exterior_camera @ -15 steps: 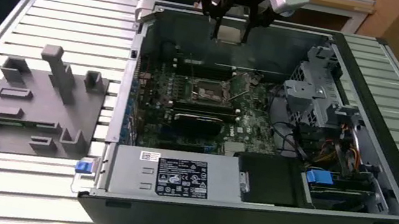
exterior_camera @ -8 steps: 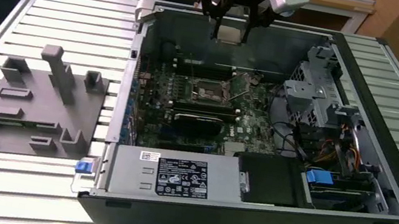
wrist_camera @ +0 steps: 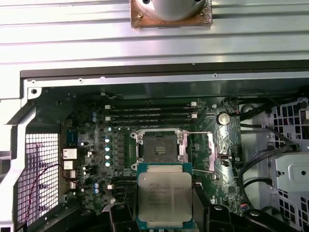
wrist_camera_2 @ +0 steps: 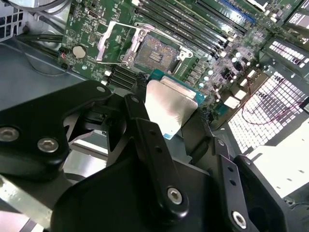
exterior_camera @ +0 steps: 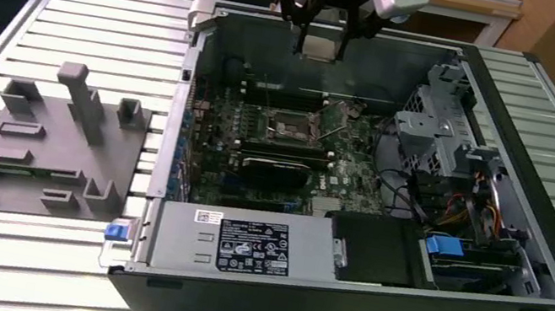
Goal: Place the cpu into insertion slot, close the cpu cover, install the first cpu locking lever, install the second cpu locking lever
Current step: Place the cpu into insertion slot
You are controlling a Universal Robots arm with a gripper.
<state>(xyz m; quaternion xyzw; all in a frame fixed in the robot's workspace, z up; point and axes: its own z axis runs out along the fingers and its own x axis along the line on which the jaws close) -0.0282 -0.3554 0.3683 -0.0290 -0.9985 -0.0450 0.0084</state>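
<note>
Jaws of the gripper pinch the cpu by its edges, holding it level above the open computer case, near the insertion slot, whose cpu cover stands raised to admit it.

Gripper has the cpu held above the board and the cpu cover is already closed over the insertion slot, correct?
Not quite. The gripper does hold the cpu above the board, but the cpu cover is open, swung to one side of the insertion slot, whose dark centre lies bare in the first wrist view.
</note>
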